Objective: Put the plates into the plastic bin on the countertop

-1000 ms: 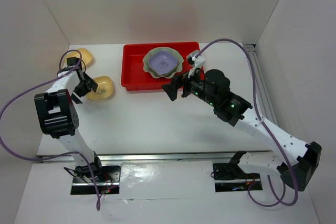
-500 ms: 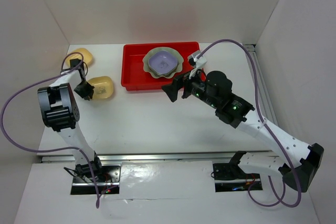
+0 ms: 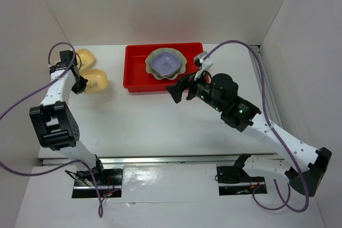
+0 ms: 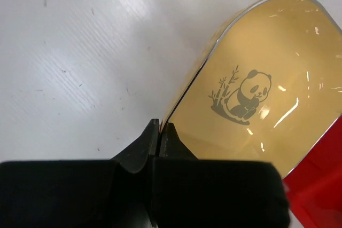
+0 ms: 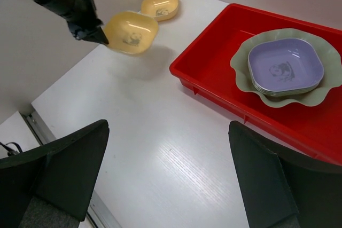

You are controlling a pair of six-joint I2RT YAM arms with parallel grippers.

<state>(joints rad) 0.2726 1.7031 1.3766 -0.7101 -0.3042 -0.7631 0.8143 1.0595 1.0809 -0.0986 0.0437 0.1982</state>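
Observation:
My left gripper (image 4: 160,126) is shut on the rim of a yellow plate (image 4: 256,94) with a panda print. It holds that plate (image 3: 96,81) just above the countertop (image 3: 149,121) at the far left. A second yellow plate (image 3: 84,57) lies behind it. The red plastic bin (image 3: 136,73) holds a pale-green scalloped dish (image 3: 148,63) with a lavender plate (image 3: 166,63) stacked on top. My right gripper (image 3: 180,86) hovers open and holds nothing, in front of the bin's right half. In the right wrist view the held plate (image 5: 131,31) casts a shadow on the counter.
White walls close in the countertop at the back and on both sides. A metal rail (image 3: 160,159) runs along the near edge by the arm bases. Purple cables loop off both arms.
The left gripper has shut on the nearer yellow plate's rim and drawn it left and back, off the counter. The right arm has barely moved.

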